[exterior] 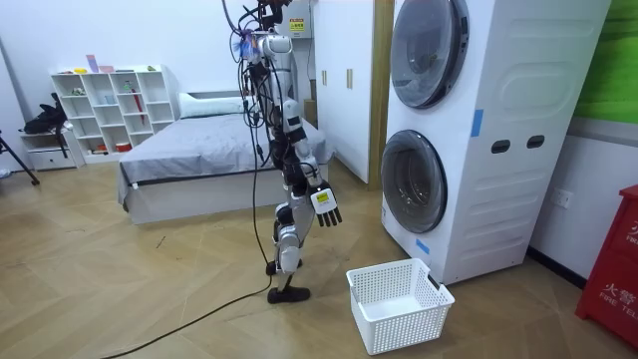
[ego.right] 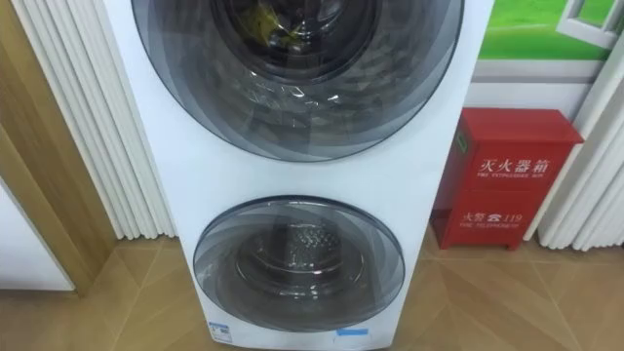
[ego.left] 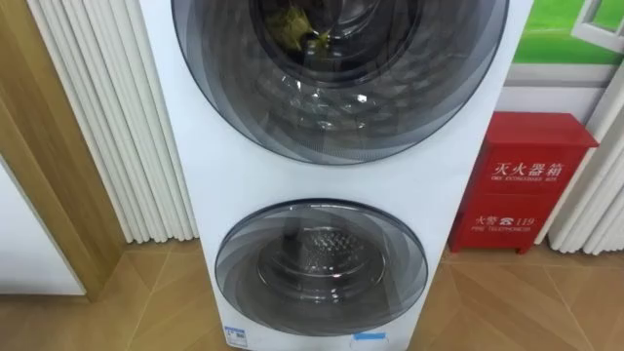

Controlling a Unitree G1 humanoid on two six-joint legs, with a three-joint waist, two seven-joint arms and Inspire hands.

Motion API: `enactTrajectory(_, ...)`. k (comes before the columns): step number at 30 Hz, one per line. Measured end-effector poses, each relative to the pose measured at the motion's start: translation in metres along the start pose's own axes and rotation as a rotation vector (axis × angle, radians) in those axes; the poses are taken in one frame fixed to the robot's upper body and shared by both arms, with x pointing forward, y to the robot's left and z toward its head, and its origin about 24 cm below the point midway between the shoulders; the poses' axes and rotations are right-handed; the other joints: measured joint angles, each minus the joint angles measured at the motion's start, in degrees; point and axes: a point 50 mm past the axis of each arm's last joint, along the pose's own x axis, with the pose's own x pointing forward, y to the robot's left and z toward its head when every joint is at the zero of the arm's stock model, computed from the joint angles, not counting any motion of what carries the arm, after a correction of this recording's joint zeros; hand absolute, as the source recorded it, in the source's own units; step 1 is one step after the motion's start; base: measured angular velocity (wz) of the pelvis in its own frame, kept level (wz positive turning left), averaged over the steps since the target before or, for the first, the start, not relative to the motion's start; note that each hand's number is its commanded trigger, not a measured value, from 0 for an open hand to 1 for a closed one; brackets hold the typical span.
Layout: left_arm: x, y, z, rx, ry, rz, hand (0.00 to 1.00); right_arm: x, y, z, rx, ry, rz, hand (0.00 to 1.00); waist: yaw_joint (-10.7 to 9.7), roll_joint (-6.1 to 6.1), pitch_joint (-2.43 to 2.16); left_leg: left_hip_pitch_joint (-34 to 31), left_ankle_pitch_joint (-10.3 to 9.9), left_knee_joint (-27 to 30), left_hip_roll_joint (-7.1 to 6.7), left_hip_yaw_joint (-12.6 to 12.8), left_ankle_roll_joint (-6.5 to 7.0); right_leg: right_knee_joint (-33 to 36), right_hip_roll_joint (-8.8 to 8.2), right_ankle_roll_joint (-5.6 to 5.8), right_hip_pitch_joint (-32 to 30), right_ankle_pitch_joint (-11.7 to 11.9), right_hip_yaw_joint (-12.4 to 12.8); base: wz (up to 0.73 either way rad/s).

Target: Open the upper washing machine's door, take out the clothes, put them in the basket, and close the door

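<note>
The lower door (ego.left: 322, 265) of the washing machine (ego.left: 463, 190) is shut. The clothes (ego.left: 292, 24) lie behind the upper door (ego.left: 341, 107), also shut. A basket (exterior: 404, 329) waits on the floor, probably to receive them. The right robot hand (exterior: 326, 206) hangs relaxed and holds nothing.

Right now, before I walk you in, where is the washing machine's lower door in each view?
Left eye view: the lower door sits low, at the centre.
Right eye view: the lower door sits low, slightly left of centre.
Room view: the lower door is right of centre, above the white basket.
Shared landmark: the red box, right of the machine in all three.
</note>
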Motion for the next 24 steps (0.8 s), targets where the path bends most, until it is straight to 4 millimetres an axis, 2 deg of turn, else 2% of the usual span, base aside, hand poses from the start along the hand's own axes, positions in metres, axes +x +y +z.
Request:
enactTrajectory(8, 0.0004, 0.0005, 0.0029, -0.002, -0.008, 0.010, 0.00, 0.0001, 0.0004, -0.0001, -0.007, 0.003, 0.007, 0.00, 0.0, -0.07, -0.13, 0.0, 0.0, -0.1, 0.00, 0.0, 0.00, -0.2, 0.04, -0.01, 0.0, 0.0, 0.1, 0.00)
enactTrajectory(20, -0.0003, -0.0002, -0.0010, 0.000, 0.003, 0.006, 0.00, -0.0003, -0.0019, -0.0038, 0.055, 0.012, -0.016, 0.00, 0.2, 0.24, 0.20, 0.1, -0.1, -0.2, -0.01, -0.1, 0.17, 0.3, 0.04, 0.00, 0.1, 0.0, 0.4, 0.00)
enactTrajectory(21, -0.0004, -0.0001, -0.0022, -0.002, 0.006, 0.006, 0.00, -0.0004, -0.0024, -0.0053, 0.070, 0.017, -0.019, 0.00, 0.2, 0.55, 0.02, 0.1, -0.1, -0.2, -0.03, -0.1, 0.18, 0.3, 0.01, 0.00, 0.1, 0.0, 0.5, 0.00)
enactTrajectory(24, -0.0001, 0.0016, -0.0020, -0.024, 0.008, 0.008, 0.00, -0.0002, -0.0032, -0.0020, 0.080, 0.005, -0.028, 0.00, 0.2, 0.48, 0.02, 0.1, -0.1, 0.0, -0.05, -0.1, 0.19, 0.3, -0.01, 0.00, -0.1, 0.0, 0.5, 0.00)
